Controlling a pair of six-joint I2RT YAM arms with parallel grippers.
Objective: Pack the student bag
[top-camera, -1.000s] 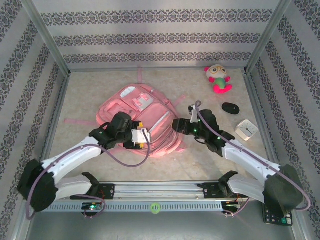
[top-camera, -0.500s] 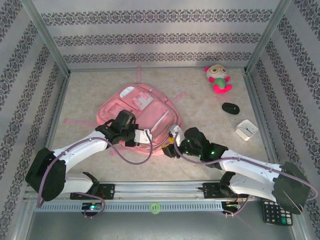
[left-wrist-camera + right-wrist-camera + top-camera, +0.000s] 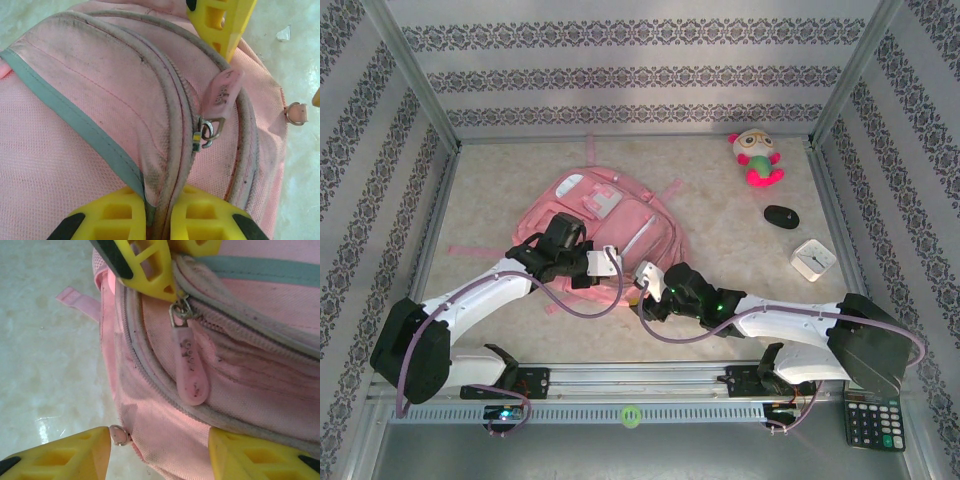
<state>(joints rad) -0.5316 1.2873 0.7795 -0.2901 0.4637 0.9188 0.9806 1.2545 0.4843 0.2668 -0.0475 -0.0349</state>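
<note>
Snapping shut on the zip seam (image 3: 176, 131) of the backpack (image 3: 620, 212), the left end effector (image 3: 157, 212) is anchoring it while the right end effector (image 3: 160, 446), open and empty, is nearing the zip pull (image 3: 189, 371).

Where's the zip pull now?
Right wrist view: the zip pull hangs at the corner of the student bag, below the left gripper, above the right gripper.

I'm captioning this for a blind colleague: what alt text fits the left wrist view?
The left gripper pinches a fold of the student bag beside its zip, yellow fingers closed on the pink fabric. A pink zip pull lies just beyond, with another yellow fingertip near the top edge.
</note>
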